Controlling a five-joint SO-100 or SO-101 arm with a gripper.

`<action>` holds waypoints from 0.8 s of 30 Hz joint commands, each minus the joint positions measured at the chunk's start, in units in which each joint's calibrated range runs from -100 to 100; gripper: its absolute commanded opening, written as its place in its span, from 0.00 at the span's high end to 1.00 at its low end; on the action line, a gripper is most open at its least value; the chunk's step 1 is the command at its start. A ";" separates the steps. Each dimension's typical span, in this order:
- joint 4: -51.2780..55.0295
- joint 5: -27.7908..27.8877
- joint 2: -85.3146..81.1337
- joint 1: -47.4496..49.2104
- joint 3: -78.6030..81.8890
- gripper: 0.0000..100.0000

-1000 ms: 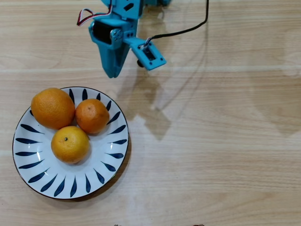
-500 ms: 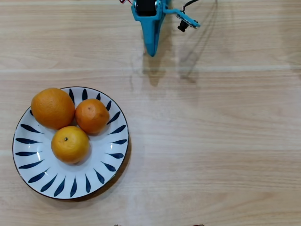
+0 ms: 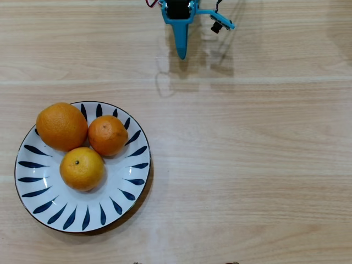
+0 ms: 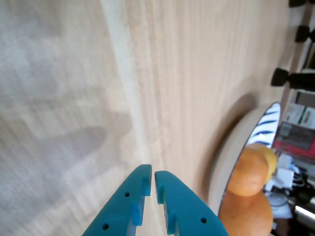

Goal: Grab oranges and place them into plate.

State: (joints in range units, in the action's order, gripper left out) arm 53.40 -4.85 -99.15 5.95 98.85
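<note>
Three oranges lie together on the plate point(image 3: 129, 190) at the lower left of the overhead view: a large one point(image 3: 61, 126), a small deep orange one point(image 3: 108, 135) and a yellower one with a dark stem dot point(image 3: 82, 168). The white plate has dark blue leaf strokes round its rim. My blue gripper point(image 3: 181, 54) is far from it, at the top edge of the table, shut and holding nothing. In the wrist view the blue fingers point(image 4: 150, 179) meet at the tips, and the plate rim point(image 4: 231, 157) with three oranges point(image 4: 250, 173) shows at the right edge.
The light wooden table point(image 3: 247, 165) stretches bare to the right of the plate. A black cable and a small camera bracket point(image 3: 218, 24) hang beside the gripper at the top. Dark stands and clutter point(image 4: 295, 78) show beyond the table in the wrist view.
The arm has drawn back from just above the plate to the top edge of the table and turned straight. The oranges and plate have not moved.
</note>
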 commanded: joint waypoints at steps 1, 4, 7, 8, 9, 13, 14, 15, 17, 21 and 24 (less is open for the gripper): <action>3.62 0.62 -0.68 0.18 -1.20 0.98; 5.26 1.51 -0.68 0.18 -1.75 0.98; 5.34 1.09 -0.68 0.18 -1.93 0.98; 5.00 1.04 -0.68 0.02 -1.38 0.98; 4.74 0.98 -0.68 -0.15 -1.29 0.98; 4.74 0.98 -0.42 -0.31 -1.38 0.98; 4.74 0.98 -0.42 -0.23 -1.38 0.98; 4.74 0.98 -0.42 -0.15 -1.38 0.98; 4.74 1.04 -0.42 -0.06 -1.38 0.98; 4.74 1.04 -0.42 -0.15 -1.38 0.98; 4.74 1.04 -0.42 -0.15 -1.38 0.98</action>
State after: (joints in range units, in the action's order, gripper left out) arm 58.48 -3.91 -99.15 5.95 97.52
